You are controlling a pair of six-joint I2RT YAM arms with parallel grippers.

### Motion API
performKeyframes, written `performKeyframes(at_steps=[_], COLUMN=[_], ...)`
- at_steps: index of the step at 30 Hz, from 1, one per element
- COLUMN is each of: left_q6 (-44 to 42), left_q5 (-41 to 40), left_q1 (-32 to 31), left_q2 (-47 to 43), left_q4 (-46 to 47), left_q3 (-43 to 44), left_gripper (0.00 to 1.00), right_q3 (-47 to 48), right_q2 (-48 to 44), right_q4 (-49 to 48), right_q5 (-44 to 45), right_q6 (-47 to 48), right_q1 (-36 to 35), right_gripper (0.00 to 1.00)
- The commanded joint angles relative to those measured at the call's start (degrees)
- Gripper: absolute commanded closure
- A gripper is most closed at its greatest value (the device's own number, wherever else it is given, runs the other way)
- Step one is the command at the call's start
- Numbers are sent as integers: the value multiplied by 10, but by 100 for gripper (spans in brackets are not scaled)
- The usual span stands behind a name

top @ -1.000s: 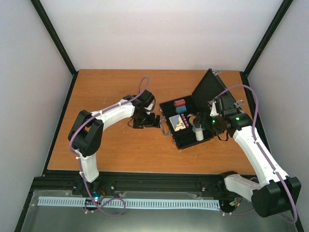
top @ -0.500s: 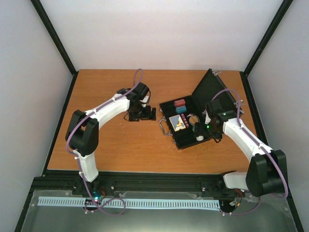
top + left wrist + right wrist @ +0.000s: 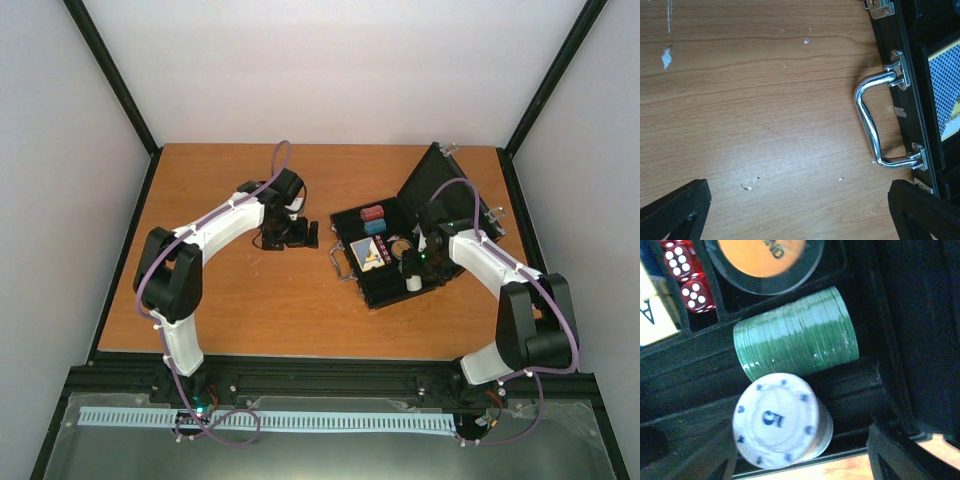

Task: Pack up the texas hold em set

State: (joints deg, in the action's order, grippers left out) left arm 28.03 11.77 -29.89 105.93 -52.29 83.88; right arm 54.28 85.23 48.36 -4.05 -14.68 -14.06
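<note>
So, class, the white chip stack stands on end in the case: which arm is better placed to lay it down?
Right. The right gripper hangs just over the white chip stack, fingers wide apart. The left gripper is open over bare table near the case handle, away from that stack.

Top external view: a fixed camera, high behind the arm bases, faces forward and steeply down. It is far enough to hold the whole table, both arms and the open case.

Left wrist view: looks almost straight down at the tabletop from close range. Its own black fingertips fill the lower corners, and the chrome handle and case edge lie at right.

Right wrist view: the nearest, it looks down into the case compartments, filled by the green chip stack, white chip stack, orange disc and red dice.

Shared: the case appears in all three views. The handle appears in the overhead and left wrist views, the white chip stack in the overhead and right wrist views.
</note>
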Motion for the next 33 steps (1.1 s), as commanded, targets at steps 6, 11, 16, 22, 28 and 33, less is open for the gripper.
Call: performKeyframes(at_steps=[6, 11, 16, 22, 28, 33], left_q6=[-29, -41, -48, -55, -60, -63], left_q5=[-1, -2, -1, 6, 6, 7], left_q1=[3, 6, 15, 19, 19, 19], left_q2=[-24, -30, -44, -45, -49, -51], left_q4=[-16, -19, -20, -22, -24, -20], left_q3=[13, 5, -8, -7, -11, -22], left_gripper=[0, 0, 0, 0, 0, 0], right_q3=[-5, -7, -2, -40, -97, -106], right_q2=[15, 27, -1, -86, -89, -83], right_q4=[-53, -68, -49, -66, -109, -95], right_q5=[-2, -9, -14, -69, -80, -57], right_q6=[-32, -45, -103, -255, -347, -376], right_q1=[0, 0, 1, 0, 1, 1], right_gripper=[39, 57, 79, 82, 82, 75])
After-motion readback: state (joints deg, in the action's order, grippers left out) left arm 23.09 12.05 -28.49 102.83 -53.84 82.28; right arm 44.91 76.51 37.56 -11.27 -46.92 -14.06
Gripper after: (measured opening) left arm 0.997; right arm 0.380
